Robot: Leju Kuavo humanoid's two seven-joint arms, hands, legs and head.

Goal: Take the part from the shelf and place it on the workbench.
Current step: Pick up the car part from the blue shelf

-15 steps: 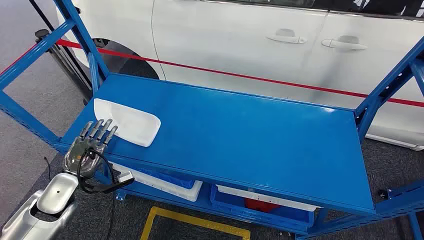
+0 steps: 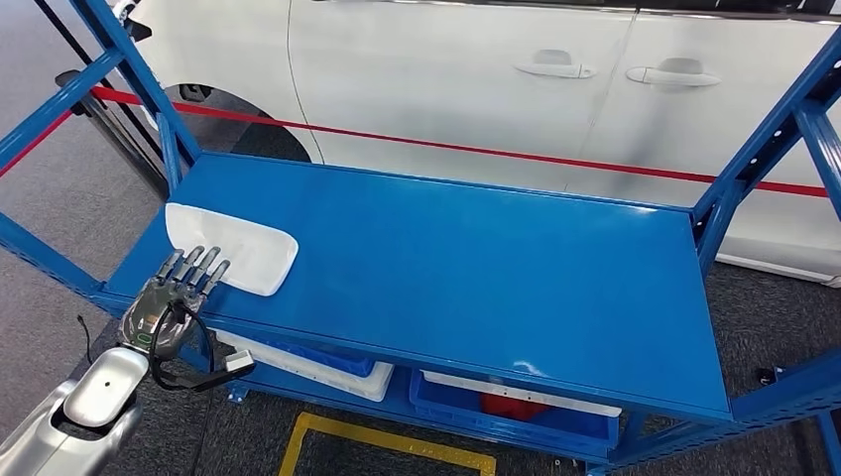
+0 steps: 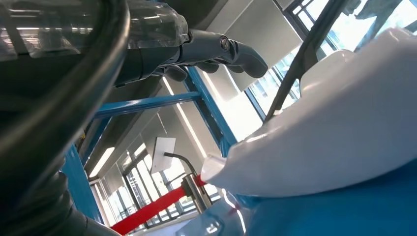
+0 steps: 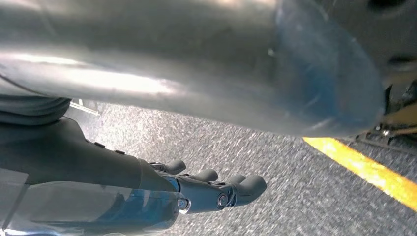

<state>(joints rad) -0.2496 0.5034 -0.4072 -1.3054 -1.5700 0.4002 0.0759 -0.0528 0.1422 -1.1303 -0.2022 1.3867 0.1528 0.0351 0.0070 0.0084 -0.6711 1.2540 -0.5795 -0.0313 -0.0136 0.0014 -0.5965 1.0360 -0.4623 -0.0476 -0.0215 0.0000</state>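
The white glossy plastic part lies at the left of the frame on the blue metal shelf. The left hand, fingers spread and holding nothing, should be slid under the near edge before closing.

white car behind | red barrier tape | grey carpet floor | yellow floor line

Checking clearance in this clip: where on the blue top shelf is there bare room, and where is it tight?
The blue shelf is bare from the white part across to the right uprights, front edge to back. It is crowded only at the near left corner, where the left hand reaches toward the part.
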